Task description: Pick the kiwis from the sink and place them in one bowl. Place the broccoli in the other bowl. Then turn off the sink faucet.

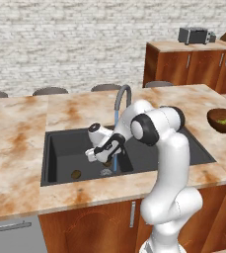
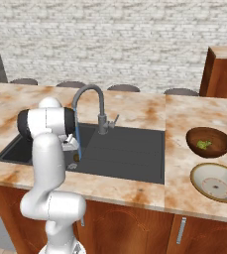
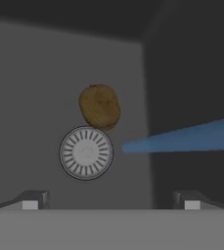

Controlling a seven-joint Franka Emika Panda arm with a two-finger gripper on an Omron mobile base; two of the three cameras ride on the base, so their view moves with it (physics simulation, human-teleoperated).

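My gripper (image 1: pixel 98 159) hangs open and empty, low inside the dark sink (image 1: pixel 60 148). In the hand view a brown kiwi (image 3: pixel 100 106) lies just beyond the round drain (image 3: pixel 86 152), ahead of my open gripper (image 3: pixel 109 202). A second kiwi (image 1: pixel 76 174) rests on the basin floor further left. The grey faucet (image 1: pixel 122 96) arches over the basin, and its blue water stream (image 3: pixel 182 139) runs down beside my hand. The yellow-green broccoli (image 2: pixel 203 144) sits in the dark brown bowl (image 2: pixel 219 149). The cream bowl (image 2: pixel 215 181) stands in front of it with nothing in it.
The marble counter (image 1: pixel 16 133) surrounds the sink, and the flat drainboard (image 2: pixel 130 149) lies to the right of the basin. Stool tops (image 1: pixel 50 91) line the far edge. Wooden cabinets with a toaster (image 1: pixel 194 35) stand at the back right.
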